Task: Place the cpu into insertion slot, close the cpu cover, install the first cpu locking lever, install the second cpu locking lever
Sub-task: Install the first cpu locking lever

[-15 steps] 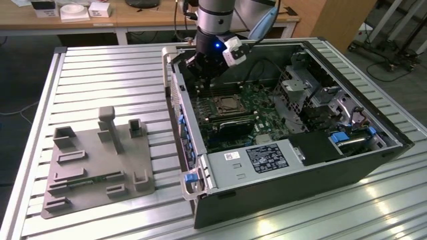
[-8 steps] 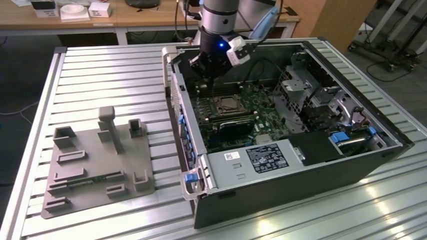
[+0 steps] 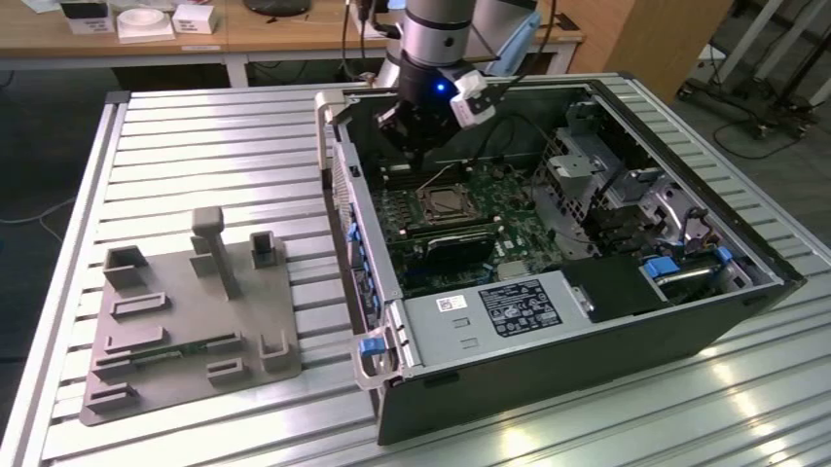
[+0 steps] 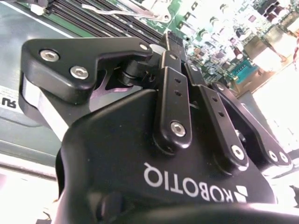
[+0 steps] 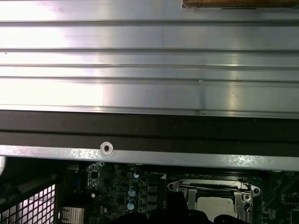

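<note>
The insertion slot (image 3: pixel 449 201) is a square socket with a silver rim on the green motherboard (image 3: pixel 513 238) inside the open computer case. My gripper (image 3: pixel 418 136) hangs inside the case just behind the socket, near the case's back wall. In the first wrist view the socket (image 5: pixel 217 198) has a silver frame, the cpu cover (image 5: pixel 243 189), lying around a pale square middle. I cannot tell whether that pale square is the cpu. The black gripper body (image 4: pixel 154 154) stands over the board in the second wrist view, with a thin silver wire lever (image 4: pixel 126 13) beyond it.
The black case (image 3: pixel 585 341) lies on its side on a slatted metal table (image 3: pixel 195 136). A grey fixture plate (image 3: pixel 195 321) with upright pegs sits at the exterior view's left. A power supply (image 3: pixel 500 306) and a drive cage (image 3: pixel 597 175) flank the board. The case wall (image 5: pixel 140 126) runs close to the wrist.
</note>
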`<state>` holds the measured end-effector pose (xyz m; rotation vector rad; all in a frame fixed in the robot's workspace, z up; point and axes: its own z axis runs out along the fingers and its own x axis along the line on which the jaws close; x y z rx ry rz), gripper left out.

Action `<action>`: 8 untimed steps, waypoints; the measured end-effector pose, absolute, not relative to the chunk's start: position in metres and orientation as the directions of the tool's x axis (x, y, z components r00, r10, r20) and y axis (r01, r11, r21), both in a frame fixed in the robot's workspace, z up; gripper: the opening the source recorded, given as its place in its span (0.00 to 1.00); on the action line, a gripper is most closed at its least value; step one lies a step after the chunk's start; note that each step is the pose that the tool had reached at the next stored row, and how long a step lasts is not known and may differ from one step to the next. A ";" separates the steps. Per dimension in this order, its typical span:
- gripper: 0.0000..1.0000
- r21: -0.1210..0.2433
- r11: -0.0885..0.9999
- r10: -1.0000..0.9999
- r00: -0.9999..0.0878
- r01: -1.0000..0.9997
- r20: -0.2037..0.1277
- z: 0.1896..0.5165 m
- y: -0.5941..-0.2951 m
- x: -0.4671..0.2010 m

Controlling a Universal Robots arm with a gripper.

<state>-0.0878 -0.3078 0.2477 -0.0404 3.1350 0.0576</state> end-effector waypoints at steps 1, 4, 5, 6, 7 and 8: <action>0.10 0.037 0.999 -0.026 -1.000 -0.026 -0.006 0.248 -0.308 -0.087; 0.10 0.037 0.999 -0.026 -1.000 -0.026 -0.006 0.247 -0.308 -0.087; 0.10 0.037 0.999 -0.026 -1.000 -0.026 -0.006 0.247 -0.308 -0.087; 0.10 0.037 0.999 -0.026 -1.000 -0.026 -0.006 0.247 -0.308 -0.087; 0.10 0.037 0.999 -0.026 -1.000 -0.026 -0.006 0.247 -0.308 -0.087; 0.10 0.037 0.999 -0.026 -1.000 -0.026 -0.006 0.247 -0.308 -0.087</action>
